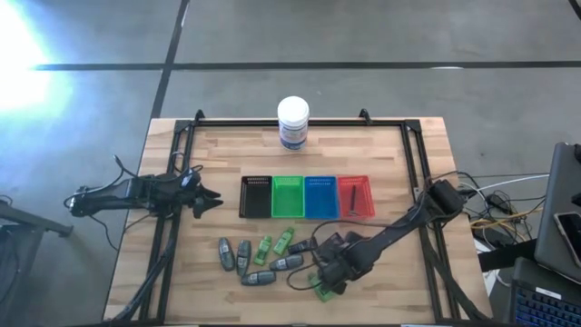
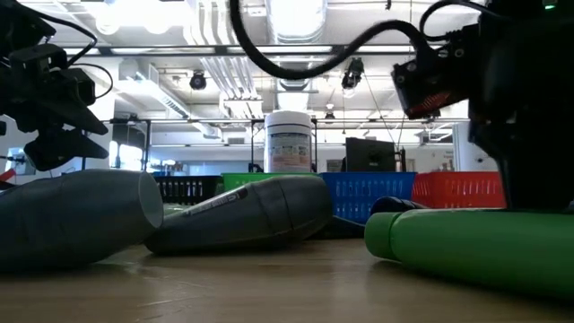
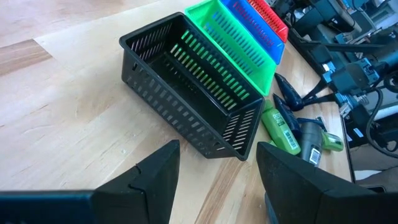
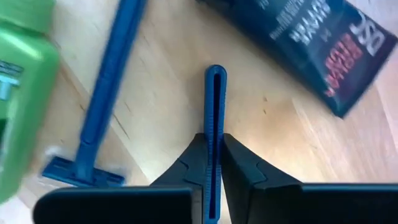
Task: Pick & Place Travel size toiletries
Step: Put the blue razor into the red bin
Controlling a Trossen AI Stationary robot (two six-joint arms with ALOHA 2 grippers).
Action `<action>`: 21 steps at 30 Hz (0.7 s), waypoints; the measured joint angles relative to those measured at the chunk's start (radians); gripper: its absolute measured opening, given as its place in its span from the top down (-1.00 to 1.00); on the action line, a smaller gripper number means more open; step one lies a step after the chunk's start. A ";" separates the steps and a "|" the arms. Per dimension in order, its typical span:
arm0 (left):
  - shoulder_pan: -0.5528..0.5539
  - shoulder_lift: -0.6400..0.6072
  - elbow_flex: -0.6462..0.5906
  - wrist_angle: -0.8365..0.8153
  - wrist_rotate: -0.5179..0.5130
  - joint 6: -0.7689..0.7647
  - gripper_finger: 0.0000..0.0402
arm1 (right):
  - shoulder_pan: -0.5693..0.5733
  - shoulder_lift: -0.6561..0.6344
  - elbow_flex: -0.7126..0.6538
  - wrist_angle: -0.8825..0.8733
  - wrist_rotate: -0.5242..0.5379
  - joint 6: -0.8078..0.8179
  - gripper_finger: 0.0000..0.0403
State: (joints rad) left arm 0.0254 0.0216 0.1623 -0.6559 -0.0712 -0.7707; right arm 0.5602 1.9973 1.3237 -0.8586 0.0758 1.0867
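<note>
Grey oval tubes [image 1: 243,257], small green bottles [image 1: 283,241] and a dark tube [image 4: 298,43] lie flat on the table near its near edge. My right gripper [image 1: 325,277] is low among them, shut on a blue razor [image 4: 215,93]. A second blue razor [image 4: 106,93] and a green bottle [image 4: 18,81] lie beside it. My left gripper [image 1: 216,200] waits open, left of the black bin [image 3: 186,93]. In the low view a grey tube [image 2: 242,211] and a green bottle [image 2: 475,242] lie close by. My right gripper [image 4: 214,140] pinches the blue razor's handle [image 4: 215,115] between its two fingers. The handle lies along the fingers and sticks out past their tips to its free end [image 4: 215,70]. The fingers come from above, pointing down at the table. Whether the razor is clear of the wood does not show.
Black [image 1: 256,196], green [image 1: 288,196], blue [image 1: 320,196] and red [image 1: 355,196] bins stand in a row mid-table; a dark item lies in the red one. The white jar [image 1: 293,123] stands near the far edge. A black frame rail [image 1: 418,163] borders the table.
</note>
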 joint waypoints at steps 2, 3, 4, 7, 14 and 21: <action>0.000 0.000 0.000 0.000 0.000 0.000 -0.09 | 0.000 -0.020 -0.011 -0.024 -0.007 0.015 0.90; 0.000 0.000 0.000 0.000 0.000 0.000 -0.09 | -0.001 -0.033 -0.015 -0.026 -0.007 0.025 0.90; 0.000 0.000 0.000 0.000 0.000 0.000 -0.09 | -0.001 -0.053 -0.020 -0.022 -0.007 0.036 0.90; 0.000 0.000 0.000 0.000 0.000 0.000 -0.09 | -0.002 -0.118 -0.036 -0.032 0.001 0.080 0.90; 0.000 0.000 0.000 0.000 0.000 0.000 -0.09 | -0.024 -0.283 -0.106 -0.032 0.033 0.305 0.90; 0.000 0.001 0.000 0.000 0.000 0.000 -0.09 | -0.116 -0.500 -0.277 -0.026 0.165 0.557 0.90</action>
State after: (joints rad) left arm 0.0257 0.0223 0.1624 -0.6563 -0.0711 -0.7704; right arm 0.4445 1.4974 1.0466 -0.8843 0.2404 1.6439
